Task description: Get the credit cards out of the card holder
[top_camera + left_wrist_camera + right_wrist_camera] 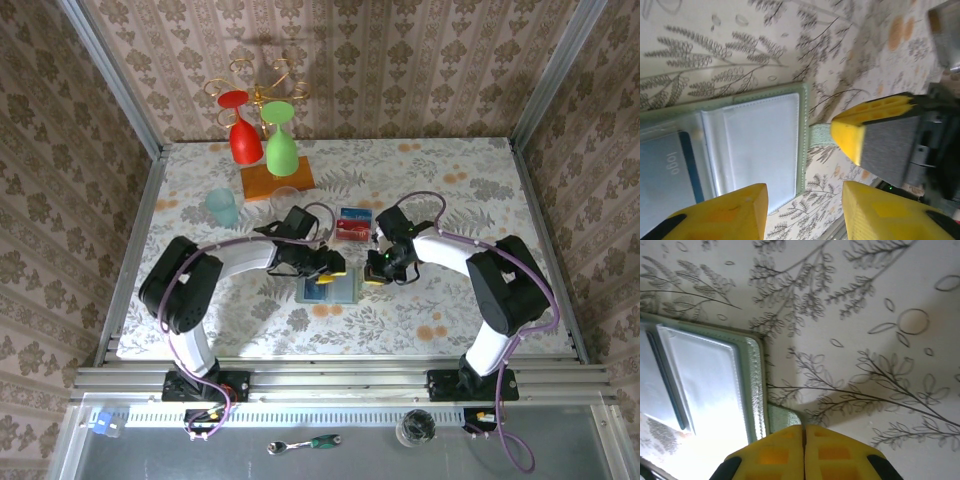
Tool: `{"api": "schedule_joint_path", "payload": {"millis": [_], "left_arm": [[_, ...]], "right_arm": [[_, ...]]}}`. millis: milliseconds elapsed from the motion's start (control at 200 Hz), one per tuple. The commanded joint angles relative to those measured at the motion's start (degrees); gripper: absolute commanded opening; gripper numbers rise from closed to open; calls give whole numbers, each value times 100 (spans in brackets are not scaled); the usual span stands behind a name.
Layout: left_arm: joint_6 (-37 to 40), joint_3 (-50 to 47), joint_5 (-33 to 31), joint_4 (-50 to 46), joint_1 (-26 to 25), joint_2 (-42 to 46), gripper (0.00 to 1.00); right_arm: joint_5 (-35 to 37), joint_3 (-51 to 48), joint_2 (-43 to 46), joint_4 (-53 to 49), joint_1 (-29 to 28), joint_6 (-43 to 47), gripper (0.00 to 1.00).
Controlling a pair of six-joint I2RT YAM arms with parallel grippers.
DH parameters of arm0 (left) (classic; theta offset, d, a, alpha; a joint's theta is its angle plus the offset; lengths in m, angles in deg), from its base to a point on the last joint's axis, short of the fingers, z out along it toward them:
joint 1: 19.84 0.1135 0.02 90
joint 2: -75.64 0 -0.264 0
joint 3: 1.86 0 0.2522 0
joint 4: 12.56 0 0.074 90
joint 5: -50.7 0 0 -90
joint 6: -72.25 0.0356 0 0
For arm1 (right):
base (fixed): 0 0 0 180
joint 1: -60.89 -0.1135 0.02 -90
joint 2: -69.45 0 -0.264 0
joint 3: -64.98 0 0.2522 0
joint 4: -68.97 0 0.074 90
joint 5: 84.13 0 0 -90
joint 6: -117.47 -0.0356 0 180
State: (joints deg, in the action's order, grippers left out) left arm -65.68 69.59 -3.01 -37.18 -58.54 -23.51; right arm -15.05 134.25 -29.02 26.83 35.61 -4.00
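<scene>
Holding a blue card [670, 170], card holder [762, 145] lies open.

Left arm [230, 258]: folded inward from its base, elbow raised. Left gripper [335, 265] [805, 200]: held low, jaws set apart. Right arm [450, 250]: folded inward likewise. Right gripper [372, 275] [804, 437]: pointed downward, jaws pressed fully together, just beside the left gripper.

An open holder [328, 290] is seen lying flat on the floral table [450, 180], between the two arms. The left gripper [333, 266] is held over its far edge, and the right gripper [374, 274] is set at its right side. Red cards [352, 232] and a blue card [350, 212] are laid just beyond the holder. A cup [223, 207] is placed farther left.
</scene>
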Motion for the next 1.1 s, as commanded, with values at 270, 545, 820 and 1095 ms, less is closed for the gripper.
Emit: {"api": "schedule_joint_path", "payload": {"millis": [270,545,820,1095], "left_arm": [[368,-660,-525,-159,438,652,38],[297,-978,-611,-4,488,710,32],[275,-1078,-708,-35,504,772,28],[284,-1128,-712,-59,504,713,19]], "right_arm": [[458,393,-6,-563,-3,287,4],[484,621,-169,-640,-4,368,4],[370,382,8,-638,-12,265,3],[414,430,51,-716,-28,268,5]]}}
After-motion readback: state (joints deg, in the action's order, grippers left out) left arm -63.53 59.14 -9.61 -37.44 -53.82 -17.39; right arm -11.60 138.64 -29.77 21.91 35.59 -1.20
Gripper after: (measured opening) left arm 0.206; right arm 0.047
